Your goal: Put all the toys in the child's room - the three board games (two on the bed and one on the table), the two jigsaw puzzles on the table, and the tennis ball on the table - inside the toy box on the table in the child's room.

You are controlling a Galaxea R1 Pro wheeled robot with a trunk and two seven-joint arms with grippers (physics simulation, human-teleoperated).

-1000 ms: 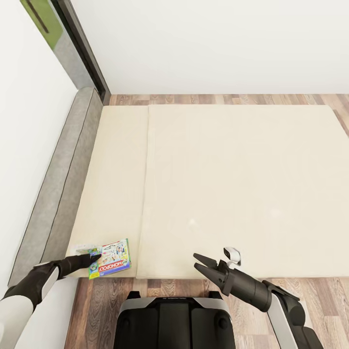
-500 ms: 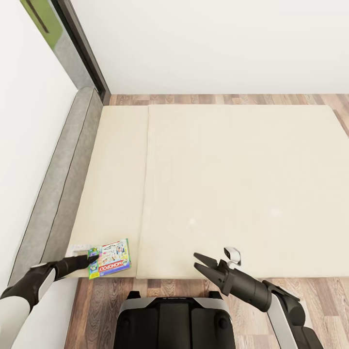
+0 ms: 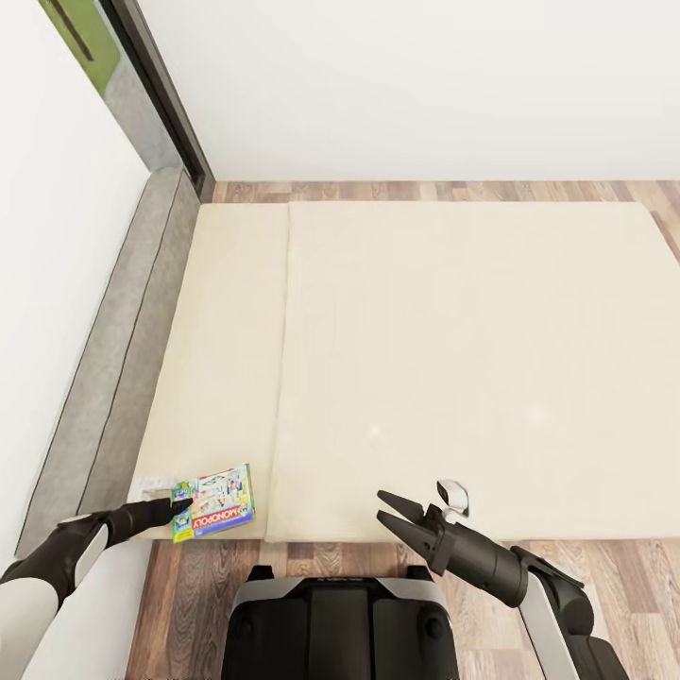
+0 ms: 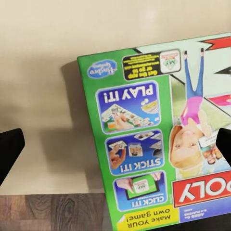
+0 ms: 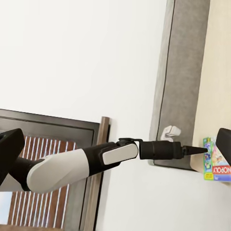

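Observation:
A green "Monopoly" board game [image 3: 215, 512] lies flat at the near left corner of the cream bed [image 3: 453, 359]. My left gripper [image 3: 181, 505] is at the box's left edge, low over the mattress. The left wrist view shows this gripper [image 4: 115, 149] open: one finger is over the box [image 4: 144, 144], the other over bare mattress [image 4: 48, 48]. My right gripper [image 3: 389, 508] hangs open and empty over the bed's near edge, right of centre. From the right wrist, I see the left gripper [image 5: 199, 150] pointing at the box [image 5: 214, 166].
A grey padded headboard [image 3: 123, 349] runs along the bed's left side against a white wall. A dark door frame [image 3: 161, 85] stands at the far left. Wood-plank floor [image 3: 604, 567] borders the bed near and far. My base [image 3: 340, 628] is at the bed's near edge.
My left gripper has drawn back slightly from the Monopoly box's far left corner toward its left edge. The box and the right arm have not moved.

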